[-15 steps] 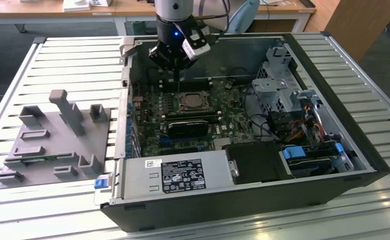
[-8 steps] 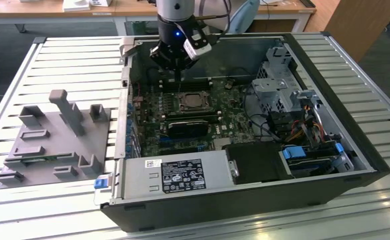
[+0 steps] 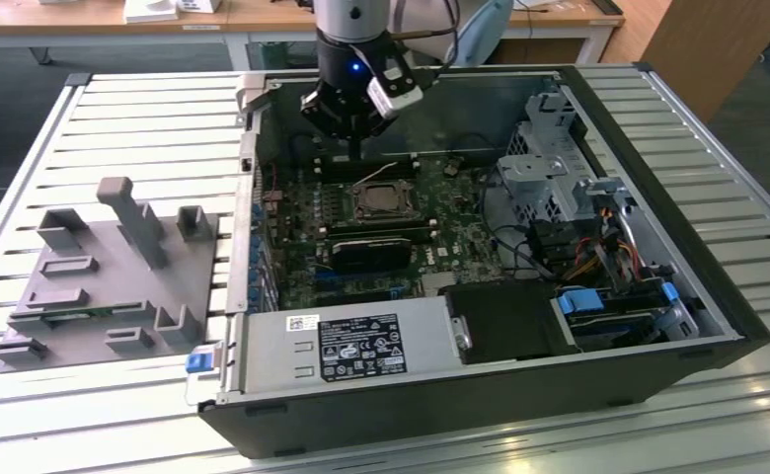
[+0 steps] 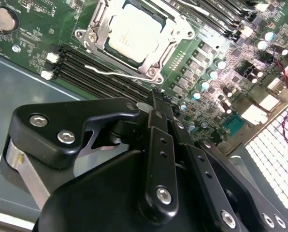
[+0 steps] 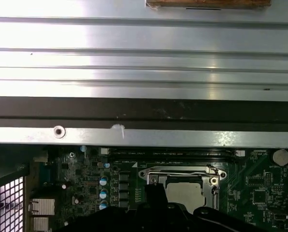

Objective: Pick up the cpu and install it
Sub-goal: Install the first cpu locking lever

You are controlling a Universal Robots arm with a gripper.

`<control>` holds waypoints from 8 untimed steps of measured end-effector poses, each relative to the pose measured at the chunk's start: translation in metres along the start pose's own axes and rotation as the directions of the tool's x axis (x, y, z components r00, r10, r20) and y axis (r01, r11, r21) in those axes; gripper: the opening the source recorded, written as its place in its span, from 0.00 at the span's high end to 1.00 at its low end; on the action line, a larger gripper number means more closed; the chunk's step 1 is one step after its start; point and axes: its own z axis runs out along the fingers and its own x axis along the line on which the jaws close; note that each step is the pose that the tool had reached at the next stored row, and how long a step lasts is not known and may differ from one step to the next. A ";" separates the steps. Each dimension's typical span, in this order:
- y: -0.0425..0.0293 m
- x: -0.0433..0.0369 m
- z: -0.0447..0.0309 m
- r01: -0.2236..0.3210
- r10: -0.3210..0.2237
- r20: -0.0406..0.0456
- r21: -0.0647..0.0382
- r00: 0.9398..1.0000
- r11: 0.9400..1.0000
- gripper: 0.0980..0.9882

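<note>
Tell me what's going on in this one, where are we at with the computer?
A single robot arm hangs over an open computer case lying on a slatted metal table. Its gripper is above the motherboard, near the far side of the socket. The cpu already sits in the socket frame, silver top showing, and the gripper holds nothing. A grey fixture tray sits beside the case on the exterior view's left.
</note>
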 end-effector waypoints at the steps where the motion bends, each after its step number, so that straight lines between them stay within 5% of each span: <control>1: -0.0001 -0.0010 0.0001 0.000 0.000 0.000 -0.002 1.000 1.000 0.99; 4: -0.0011 -0.0024 0.0008 0.000 0.000 0.000 -0.046 1.000 0.999 0.99; 8: -0.0016 -0.0030 0.0021 0.000 0.000 0.000 -0.050 1.000 0.999 0.99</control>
